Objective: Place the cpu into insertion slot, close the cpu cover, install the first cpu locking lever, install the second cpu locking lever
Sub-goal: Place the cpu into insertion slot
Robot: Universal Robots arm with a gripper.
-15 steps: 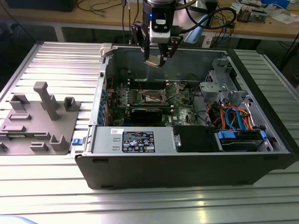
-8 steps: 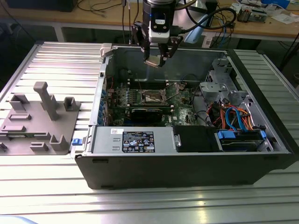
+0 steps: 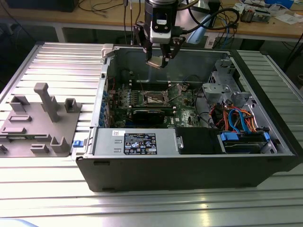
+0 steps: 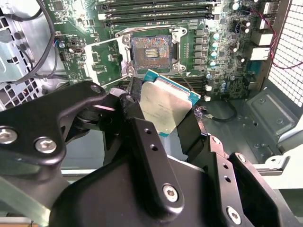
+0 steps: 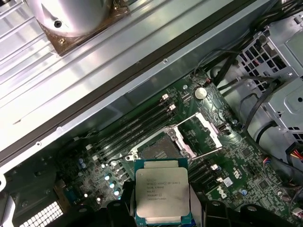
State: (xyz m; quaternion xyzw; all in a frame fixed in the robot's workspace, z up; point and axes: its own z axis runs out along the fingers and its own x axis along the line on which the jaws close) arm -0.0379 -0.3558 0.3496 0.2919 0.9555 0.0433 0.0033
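My gripper (image 3: 158, 60) hangs over the back of the open computer case, shut on the cpu (image 3: 155, 63). In both wrist views the cpu (image 4: 165, 104) (image 5: 162, 191) is a silvery square chip on a green base, clamped by its edges between the black fingers (image 4: 135, 97). It is held tilted, well above the board. The insertion slot (image 3: 154, 98) (image 4: 151, 48) (image 5: 156, 150) lies bare below, its dark contact field showing. The cpu cover (image 5: 211, 134) stands swung open beside the slot. A thin locking lever (image 5: 206, 152) is raised next to the cover.
A grey fixture (image 3: 38, 118) with several holders sits on the table at the exterior view's left. Inside the case are a power supply (image 3: 137, 142), a drive cage with coloured cables (image 3: 236, 120), memory slots (image 4: 156, 14) and a black card (image 3: 149, 115).
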